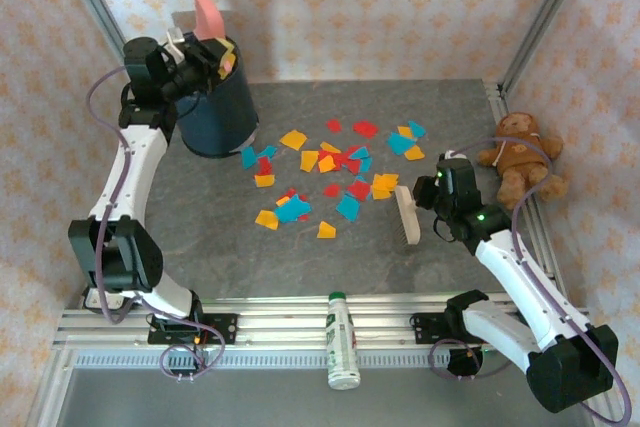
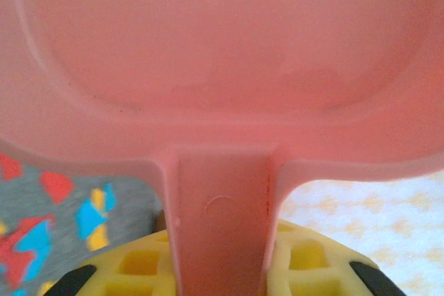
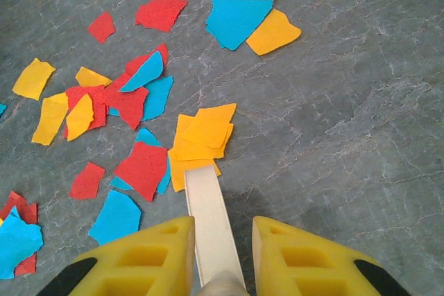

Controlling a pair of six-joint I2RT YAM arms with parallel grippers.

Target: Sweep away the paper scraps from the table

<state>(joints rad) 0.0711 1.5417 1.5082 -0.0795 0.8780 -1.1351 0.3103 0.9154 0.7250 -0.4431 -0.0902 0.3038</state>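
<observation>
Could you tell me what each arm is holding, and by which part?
Left jaws clamp the pink dustpan by its handle; right jaws clamp the cream brush by its handle.

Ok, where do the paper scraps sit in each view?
Top: scraps mid-table, between bin and brush.
Left wrist: scraps lower left, under the dustpan.
Right wrist: scraps left and top, ahead of the brush.
Shared landmark: the grey table.
</observation>
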